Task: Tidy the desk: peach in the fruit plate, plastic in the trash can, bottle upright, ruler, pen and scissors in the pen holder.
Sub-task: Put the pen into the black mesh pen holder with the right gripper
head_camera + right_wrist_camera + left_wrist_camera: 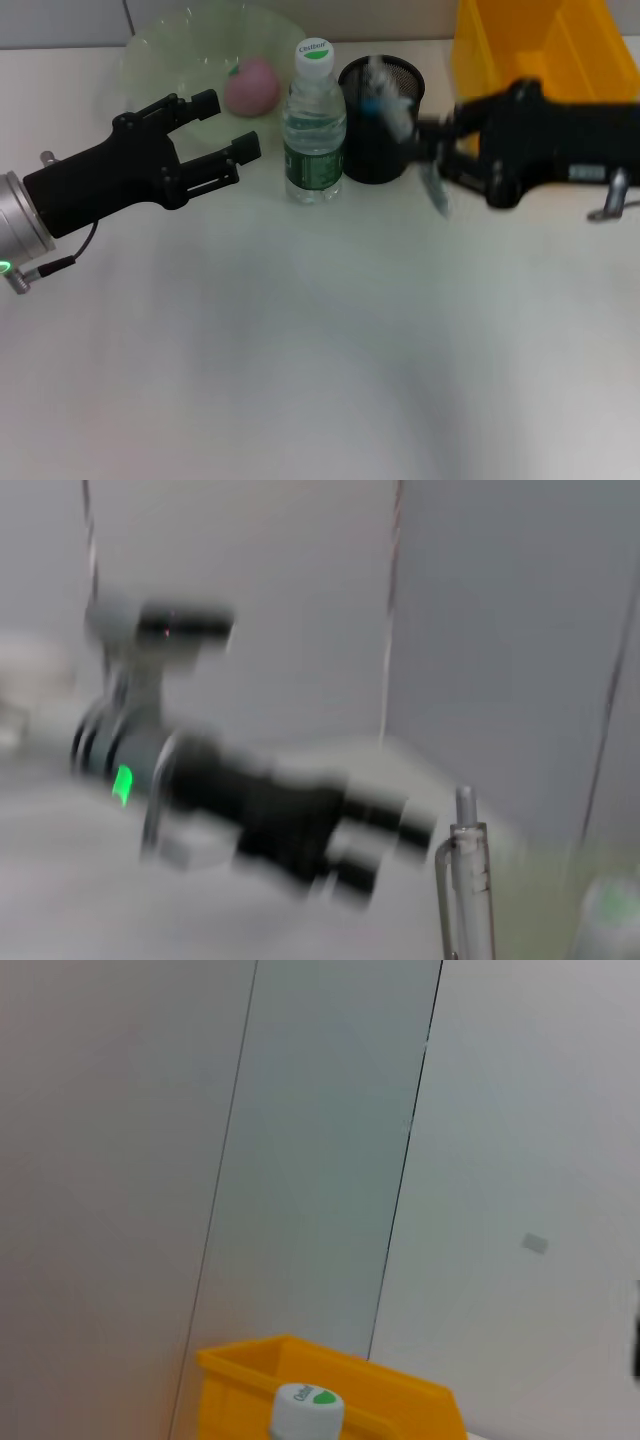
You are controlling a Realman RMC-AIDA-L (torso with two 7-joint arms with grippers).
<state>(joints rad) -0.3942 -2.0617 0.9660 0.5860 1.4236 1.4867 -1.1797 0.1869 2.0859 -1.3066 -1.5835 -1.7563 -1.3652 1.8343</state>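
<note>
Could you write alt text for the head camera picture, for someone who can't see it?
Two black robot arms reach over a white desk: the right gripper beside a black pen holder, the left gripper open near an upright water bottle. Behind sits a peach on a green plate.

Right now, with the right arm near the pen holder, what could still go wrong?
The right end effector carries a pen beside the pen holder, which stands close to the upright bottle. A misjudged drop could miss the holder's rim or nudge it into the bottle and tip that over. The left end effector hovers open just on the bottle's other side, so a careless sweep might also knock it.
</note>
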